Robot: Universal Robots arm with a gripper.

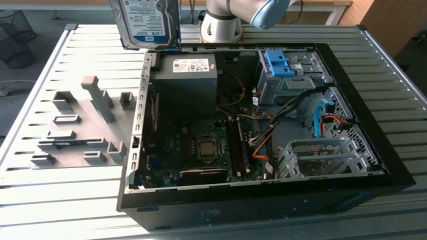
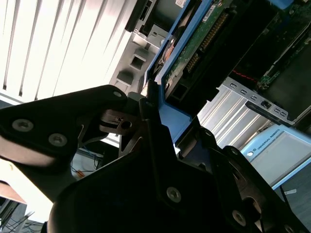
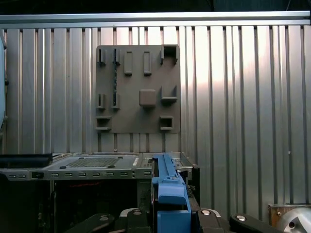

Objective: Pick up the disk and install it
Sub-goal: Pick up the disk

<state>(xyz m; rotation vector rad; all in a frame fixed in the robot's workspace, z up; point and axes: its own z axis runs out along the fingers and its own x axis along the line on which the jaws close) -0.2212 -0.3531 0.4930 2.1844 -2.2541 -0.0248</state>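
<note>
While the gripper [image 3: 170,214] was clamped on the blue rails of the disk [image 1: 147,22], the disk hung upright from it, above the computer case's [image 1: 397,172] rim. Such a narrow hold on plastic could have let it twist, and a tilted disk might have jammed.

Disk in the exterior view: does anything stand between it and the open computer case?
Nothing visible does. The gripper grips the disk by its blue rail, raised clear of the case, whose side is open.
</note>
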